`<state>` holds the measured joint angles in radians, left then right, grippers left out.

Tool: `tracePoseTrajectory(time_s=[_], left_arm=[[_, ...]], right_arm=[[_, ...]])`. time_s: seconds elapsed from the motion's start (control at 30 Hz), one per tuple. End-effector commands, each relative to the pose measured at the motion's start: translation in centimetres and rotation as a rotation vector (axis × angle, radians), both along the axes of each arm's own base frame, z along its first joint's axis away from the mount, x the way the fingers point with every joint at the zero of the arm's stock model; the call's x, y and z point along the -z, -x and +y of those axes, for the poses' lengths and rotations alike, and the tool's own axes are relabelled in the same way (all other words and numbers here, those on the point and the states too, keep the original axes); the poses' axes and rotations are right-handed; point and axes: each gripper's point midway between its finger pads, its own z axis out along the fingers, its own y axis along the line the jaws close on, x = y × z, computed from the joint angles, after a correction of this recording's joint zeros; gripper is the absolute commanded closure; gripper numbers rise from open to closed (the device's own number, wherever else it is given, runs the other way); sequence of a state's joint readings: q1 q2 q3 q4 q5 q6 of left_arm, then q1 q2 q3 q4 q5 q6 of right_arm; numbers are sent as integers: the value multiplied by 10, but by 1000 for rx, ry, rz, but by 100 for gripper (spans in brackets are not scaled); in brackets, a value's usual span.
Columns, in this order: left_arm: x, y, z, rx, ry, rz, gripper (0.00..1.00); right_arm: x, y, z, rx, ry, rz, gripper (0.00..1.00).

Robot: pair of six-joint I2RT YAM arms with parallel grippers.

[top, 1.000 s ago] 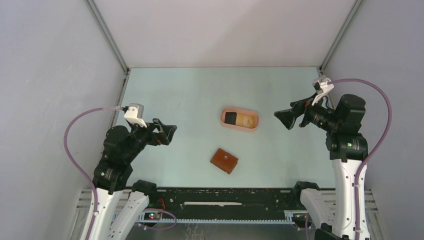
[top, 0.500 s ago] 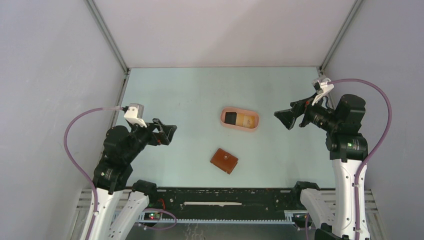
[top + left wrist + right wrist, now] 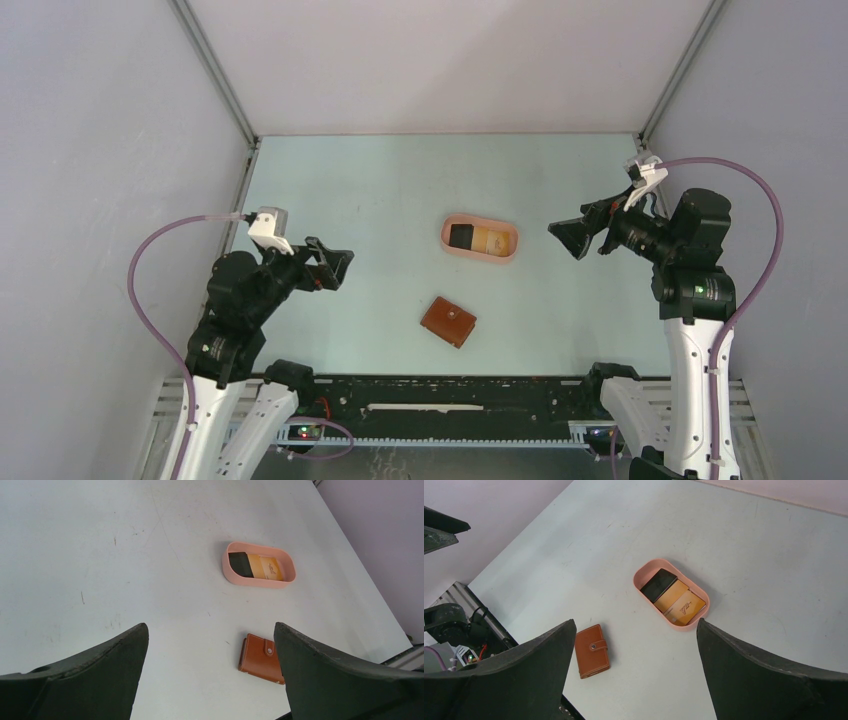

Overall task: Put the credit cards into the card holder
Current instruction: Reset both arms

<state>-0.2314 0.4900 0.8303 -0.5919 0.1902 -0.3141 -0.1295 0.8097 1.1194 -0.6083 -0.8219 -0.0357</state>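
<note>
Table (image 3: 380, 190): pale surface with a tray and a wallet near its middle. The task looks unstarted, since every card is in the tray and the wallet is folded shut. The step in hand is judged to be the first approach.

Left arm: folded low at the near-left corner, forearm aimed at the table's middle. The left gripper (image 3: 335, 265) hangs above the surface, jaws spread wide with nothing between them. It is well apart from both objects. The wallet lies on its side, so it is the likely one to reach in and pin the leather flat.

Right arm: standing taller at the right side, wrist turned toward the tray. The right gripper (image 3: 572, 238) is also splayed wide and empty. It is nearer the tray than the wallet.

Pink tray (image 3: 256, 583): oval, just past the table's middle, holding the cards.

Card holder (image 3: 448, 320): reddish-brown, lying flat nearer the arm bases than the tray and apart from it. Its snap tab appears fastened. The next move probably calls for popping that tab and folding the wallet open before any card can go in.

Credit cards (image 3: 478, 238): one black and some tan-yellow, overlapping flat inside the tray. They are thin, so lifting one likely needs an edge pried against the tray wall.
</note>
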Motion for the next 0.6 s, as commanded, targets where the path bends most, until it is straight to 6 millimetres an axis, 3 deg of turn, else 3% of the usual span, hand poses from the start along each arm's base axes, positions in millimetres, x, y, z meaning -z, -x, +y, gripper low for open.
tracePoseTrajectory(time_s=[0.0,0.57], left_arm=[[8,-5,1,-6,-8,-4,0],[12,-8,-1,0,-10,7,0]], right_arm=[[-13,-1,0,-1,-1,-43,0],[-10,-6,-2,10,6,-42,0]])
